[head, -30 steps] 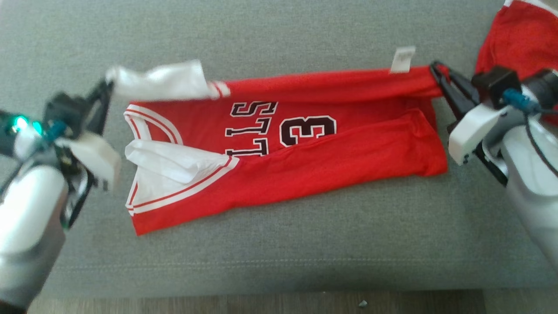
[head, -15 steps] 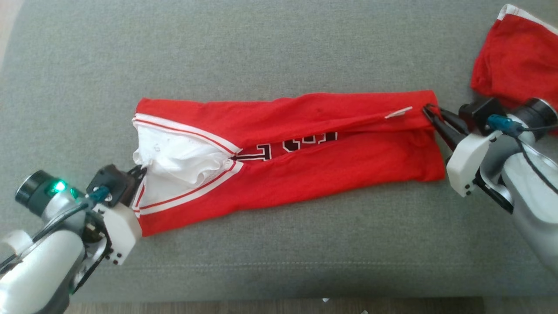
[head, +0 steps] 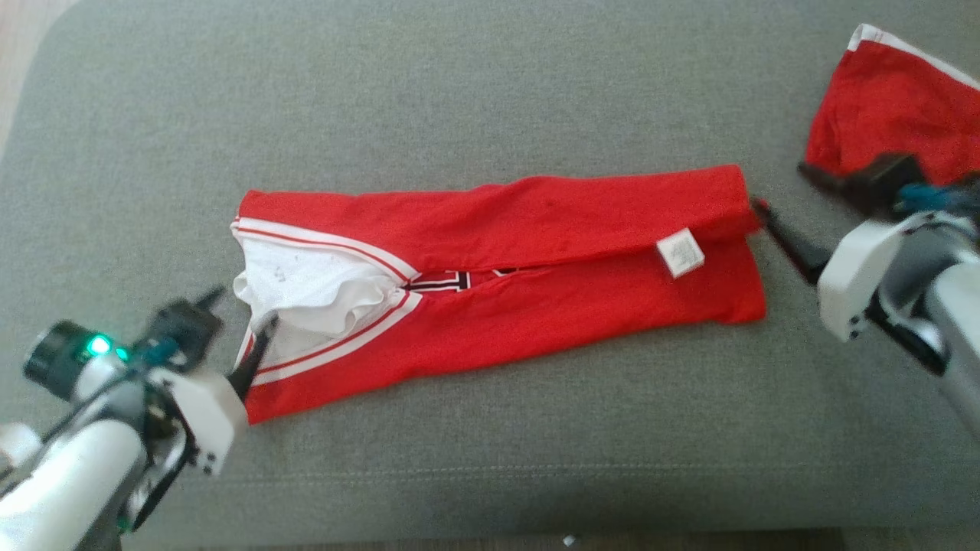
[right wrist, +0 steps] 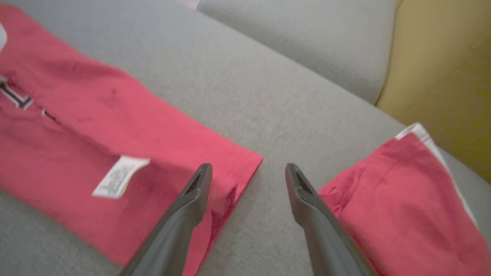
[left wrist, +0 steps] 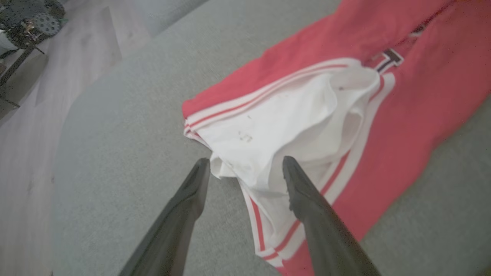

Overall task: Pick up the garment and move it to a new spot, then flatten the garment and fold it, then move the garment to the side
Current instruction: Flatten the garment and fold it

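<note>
One folded red garment (head: 536, 222) lay on the grey cushion (head: 459, 92); the left gripper (left wrist: 245, 161) held its jaws spread at the white end; the right gripper (right wrist: 248, 166), jaws spread, at the hem.

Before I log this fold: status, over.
Left gripper open at jersey collar. Right gripper open at hem. Jersey folded lengthwise on cushion. Another red garment near right gripper.

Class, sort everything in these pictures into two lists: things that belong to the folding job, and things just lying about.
Belongs to the job: red jersey; left pincer; right pincer, both open.

Just lying about: second red garment, lying apart from the jersey on the same grey cushion.
</note>
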You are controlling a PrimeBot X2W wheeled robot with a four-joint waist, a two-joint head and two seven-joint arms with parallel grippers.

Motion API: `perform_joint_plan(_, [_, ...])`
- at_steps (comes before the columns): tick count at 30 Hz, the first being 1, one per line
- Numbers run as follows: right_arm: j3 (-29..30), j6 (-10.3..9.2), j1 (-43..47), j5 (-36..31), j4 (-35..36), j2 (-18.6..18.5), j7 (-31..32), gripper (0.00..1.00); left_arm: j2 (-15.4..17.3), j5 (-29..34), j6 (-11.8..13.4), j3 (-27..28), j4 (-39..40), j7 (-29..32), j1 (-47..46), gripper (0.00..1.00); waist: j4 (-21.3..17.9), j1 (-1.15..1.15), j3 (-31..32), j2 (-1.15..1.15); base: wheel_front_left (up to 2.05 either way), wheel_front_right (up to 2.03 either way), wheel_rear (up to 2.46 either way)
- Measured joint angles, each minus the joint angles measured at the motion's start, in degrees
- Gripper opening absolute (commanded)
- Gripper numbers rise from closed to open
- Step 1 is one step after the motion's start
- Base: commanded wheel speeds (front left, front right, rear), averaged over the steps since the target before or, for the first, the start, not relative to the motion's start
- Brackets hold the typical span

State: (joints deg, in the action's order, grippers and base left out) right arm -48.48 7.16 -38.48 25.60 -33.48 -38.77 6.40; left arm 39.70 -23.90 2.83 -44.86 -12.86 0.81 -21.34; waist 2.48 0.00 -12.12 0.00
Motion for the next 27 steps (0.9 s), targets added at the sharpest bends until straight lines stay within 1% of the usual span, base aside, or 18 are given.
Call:
perform_joint_plan(2, [3.2, 0.0, 0.5, 0.0, 0.9, 0.3, -1.1, 1.0, -0.6, -1.8, 1.8, 2.0, 0.4, -1.2, 0.1, 1.0, -0.1, 0.0, 0.5, 0.0, 0.0, 0.0, 0.0])
perform_joint_plan(5, [8.9, -0.01, 2.4, 0.5, 1.9, 1.9, -2.8, 1.0, -3.2, -7.1, 4.8, 6.5, 1.6, -4.1, 0.9, 1.0, 0.0, 0.0, 1.3, 0.0, 0.0, 0.0, 0.0])
perform_joint_plan(8, [14.5, -0.01, 5.2, 0.4, 3.2, 5.1, -4.8, 1.0, -6.3, -11.2, 7.2, 10.1, 2.6, -7.3, 2.7, 1.0, 0.1, 0.0, 2.5, 0.0, 0.0, 0.0, 0.0])
perform_joint_plan(11, [20.7, -0.01, 8.2, -0.3, 4.7, 8.7, -6.9, 1.0, -8.5, -13.5, 9.3, 12.8, 3.3, -10.9, 4.4, 1.0, 0.2, 0.0, 3.7, 0.0, 0.0, 0.0, 0.0])
perform_joint_plan(14, [26.8, -0.01, 11.1, -3.0, 6.2, 12.1, -9.2, 1.0, -11.4, -15.3, 10.9, 15.3, 3.7, -13.4, 5.2, 1.0, 0.5, 0.0, 4.9, 0.0, 0.0, 0.0, 0.0])
perform_joint_plan(18, [34.0, -0.01, 15.7, -6.1, 9.1, 17.8, -11.7, 1.0, -15.5, -16.3, 11.6, 18.3, 4.4, -15.0, 6.6, 1.0, 0.7, 0.0, 6.1, 0.0, 0.0, 0.0, 0.0])
perform_joint_plan(21, [37.9, -0.01, 19.5, -8.3, 11.3, 21.9, -13.2, 1.0, -19.0, -15.9, 11.8, 21.4, 4.7, -15.1, 8.5, 1.0, 0.9, 0.0, 6.9, 0.0, 0.0, 0.0, 0.0])
perform_joint_plan(23, [39.9, -0.01, 22.0, -9.4, 13.0, 24.3, -13.8, 1.0, -21.7, -14.0, 11.6, 23.9, 5.6, -15.1, 10.1, 1.0, 0.9, 0.0, 7.3, 0.0, 0.0, 0.0, 0.0])
perform_joint_plan(24, [40.7, -0.01, 23.0, -9.8, 13.5, 25.3, -14.1, 1.0, -22.9, -12.7, 11.2, 25.0, 5.7, -15.1, 10.8, 1.0, 0.9, 0.0, 7.4, 0.0, 0.0, 0.0, 0.0])
perform_joint_plan(25, [41.7, -0.01, 24.9, -11.0, 14.4, 27.2, -14.3, 1.0, -25.1, -9.6, 10.4, 26.8, 5.8, -15.1, 12.3, 1.0, 0.8, 0.0, 7.9, 0.0, 0.0, 0.0, 0.0])
perform_joint_plan(27, [42.6, -0.01, 26.8, -12.3, 15.2, 28.6, -15.1, 1.0, -27.2, -6.9, 9.4, 28.9, 5.7, -15.1, 14.1, 1.0, 0.7, 0.0, 8.3, 0.0, 0.0, 0.0, 0.0])
